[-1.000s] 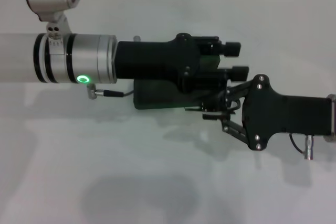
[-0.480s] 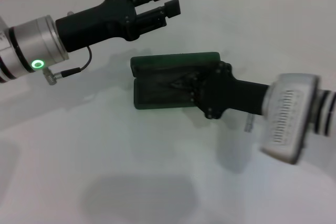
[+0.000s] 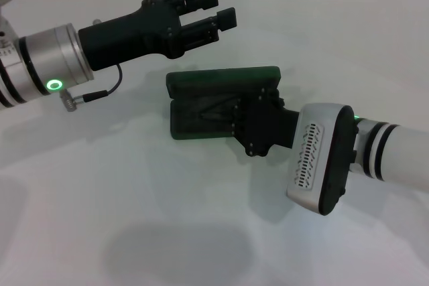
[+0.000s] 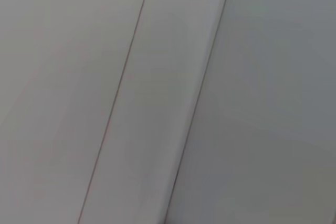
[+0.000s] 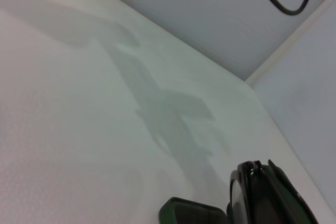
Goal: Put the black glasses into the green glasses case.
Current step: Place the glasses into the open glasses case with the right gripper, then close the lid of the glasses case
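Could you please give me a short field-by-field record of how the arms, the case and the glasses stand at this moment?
case: dark green hinged hard glasses case, lying open on the white table
glasses: thin black-framed glasses not clearly visible; possibly dark shapes in the case tray under the right gripper
right gripper: black right gripper over the case tray, fingers hidden
left gripper: black left gripper held behind the case, clear of it, fingers apart, empty

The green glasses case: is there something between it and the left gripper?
Nothing visible. The left gripper hangs apart above the open green glasses case; only the right gripper is at the case.
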Controlling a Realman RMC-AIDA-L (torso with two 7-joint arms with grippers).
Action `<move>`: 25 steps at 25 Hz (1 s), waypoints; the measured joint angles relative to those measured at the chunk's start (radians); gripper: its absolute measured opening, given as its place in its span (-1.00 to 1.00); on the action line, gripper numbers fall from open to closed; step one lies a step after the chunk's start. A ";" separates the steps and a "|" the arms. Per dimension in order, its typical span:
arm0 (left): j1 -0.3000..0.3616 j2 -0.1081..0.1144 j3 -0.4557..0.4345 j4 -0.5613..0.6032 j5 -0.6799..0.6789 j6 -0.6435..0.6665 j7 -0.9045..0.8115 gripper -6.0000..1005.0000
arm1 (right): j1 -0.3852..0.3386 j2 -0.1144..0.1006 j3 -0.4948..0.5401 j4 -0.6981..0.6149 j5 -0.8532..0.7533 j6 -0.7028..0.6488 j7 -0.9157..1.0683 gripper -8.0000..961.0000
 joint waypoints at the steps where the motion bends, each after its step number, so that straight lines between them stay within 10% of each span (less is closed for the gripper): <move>1: 0.000 0.000 0.000 0.000 0.001 -0.002 0.000 0.27 | -0.002 0.000 0.000 0.000 0.001 0.001 0.001 -0.71; 19: -0.001 -0.001 0.002 -0.005 0.031 -0.080 -0.023 0.26 | -0.031 -0.012 0.060 0.013 0.041 -0.236 0.132 -0.37; 25: -0.078 0.008 0.002 -0.008 0.152 -0.301 -0.164 0.26 | -0.011 -0.093 0.374 0.184 0.018 -0.723 0.451 -0.34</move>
